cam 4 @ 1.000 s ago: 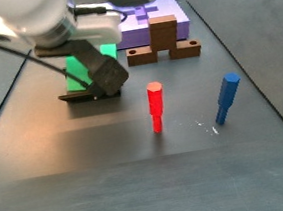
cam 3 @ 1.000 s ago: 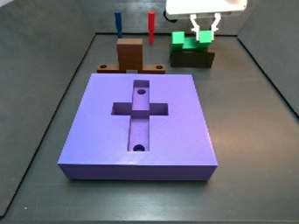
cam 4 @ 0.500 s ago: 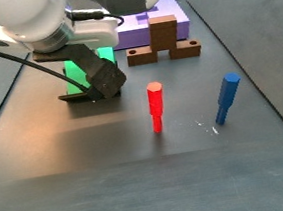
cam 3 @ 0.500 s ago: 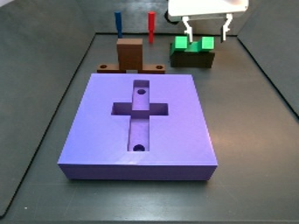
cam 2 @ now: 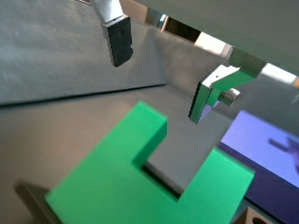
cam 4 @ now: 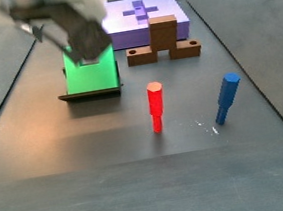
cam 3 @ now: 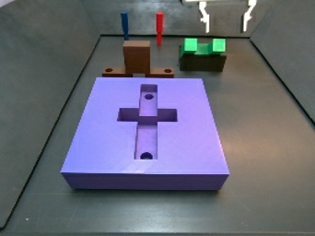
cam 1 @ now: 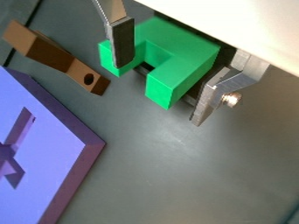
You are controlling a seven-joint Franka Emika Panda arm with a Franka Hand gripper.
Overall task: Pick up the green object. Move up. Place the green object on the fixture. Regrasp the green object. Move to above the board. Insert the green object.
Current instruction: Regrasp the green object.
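The green object (cam 3: 204,45) rests on the fixture (cam 3: 204,62) near the tabletop's far edge. The gripper (cam 3: 227,16) hovers above it, fingers (cam 1: 118,42) spread and empty. For the regrasp, descend centred, then pinch opposite flat faces squarely.

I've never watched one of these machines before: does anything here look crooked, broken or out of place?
Nothing stands out. The bright green U-shaped piece sits on the small dark fixture, and the open pincer hangs above it, holding nothing. The lavender-purple slab with its cross-shaped recess lies flat and looks undamaged.
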